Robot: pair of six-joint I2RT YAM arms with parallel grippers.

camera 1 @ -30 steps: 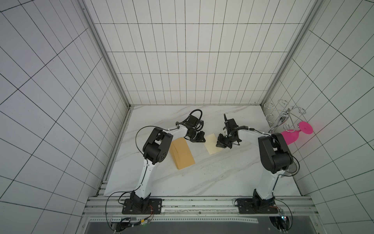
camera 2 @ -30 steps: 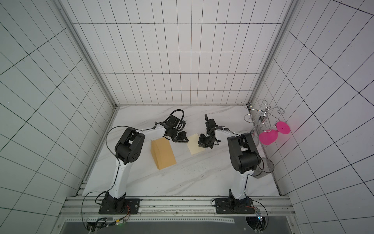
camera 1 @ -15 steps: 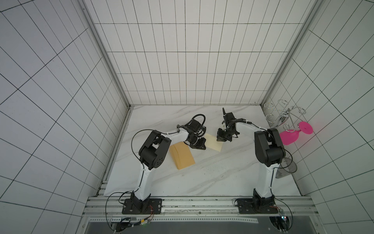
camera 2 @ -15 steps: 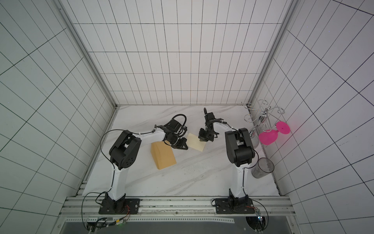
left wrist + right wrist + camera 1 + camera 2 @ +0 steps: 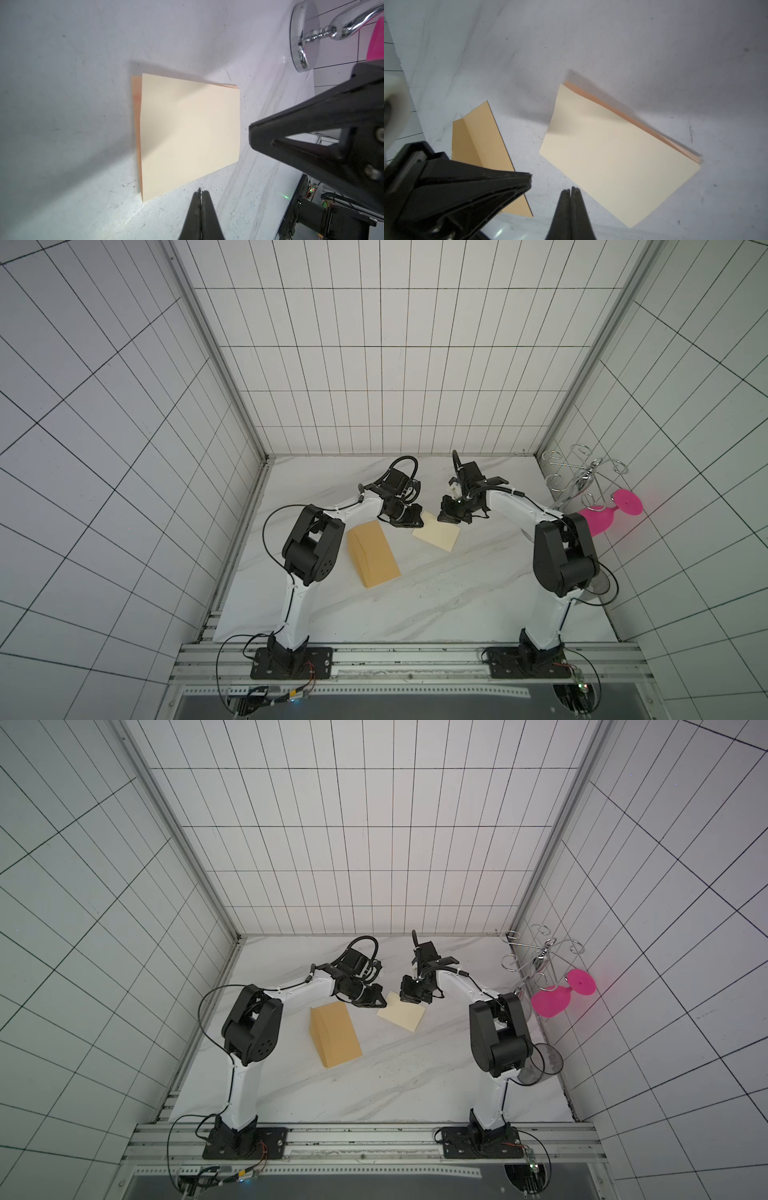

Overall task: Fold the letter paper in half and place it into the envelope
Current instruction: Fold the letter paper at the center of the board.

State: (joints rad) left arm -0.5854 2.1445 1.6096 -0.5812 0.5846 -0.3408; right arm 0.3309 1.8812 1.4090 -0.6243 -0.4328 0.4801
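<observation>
Letter paper (image 5: 436,533) (image 5: 402,1014) lies folded on the white marble table (image 5: 415,605), mid-table toward the far wall. The cream upper leaf does not quite cover the peach lower leaf, which shows as a thin strip along one long and one short edge in the wrist views (image 5: 187,135) (image 5: 618,153). In both top views its long axis runs across the table, skewed, with the right end nearer the arm bases. The envelope (image 5: 372,553) (image 5: 334,1033) (image 5: 481,133) lies flat to the left of the sheet, apart from it. Its long axis runs from the far wall toward the bases, and its flap lies along the long edge on the left arm's side. Left gripper (image 5: 419,524) (image 5: 201,193) (image 5: 529,176): jaws pressed together, nothing between them, tips just beside the sheet's far left corner. Right gripper (image 5: 446,518) (image 5: 251,128) (image 5: 572,190): jaws likewise closed and empty, tips just beside the far long edge. Neither touches the paper. Whether either tip touches the table cannot be told.
</observation>
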